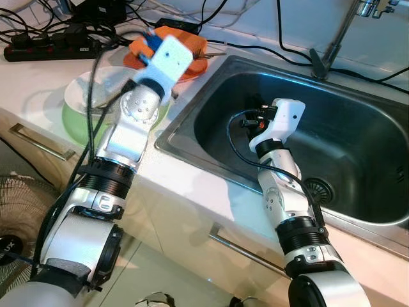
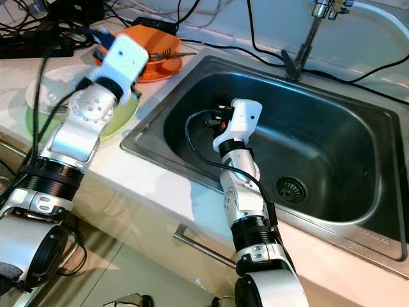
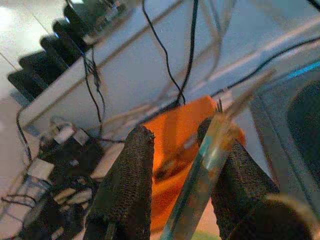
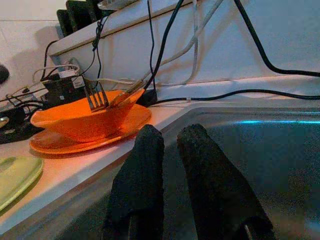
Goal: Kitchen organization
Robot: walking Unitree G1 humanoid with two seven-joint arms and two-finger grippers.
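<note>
An orange bowl (image 1: 195, 62) on an orange plate (image 4: 75, 142) stands on the counter left of the sink (image 1: 358, 147), with a fork (image 4: 95, 97) and other cutlery in it. My left gripper (image 3: 172, 132) hovers just short of this bowl with its fingers apart. A translucent utensil handle (image 3: 210, 155) runs between them, leaning on one finger (image 3: 235, 170). My right gripper (image 4: 170, 132) is above the sink near its left wall, shut with nothing in it.
A white dish (image 1: 89, 89) rests on a green plate (image 1: 77, 121) under my left arm. A power strip (image 1: 45, 48) and cables lie along the back wall. The faucet (image 1: 332, 45) rises behind the sink, and the drain (image 1: 317, 190) is near my right arm.
</note>
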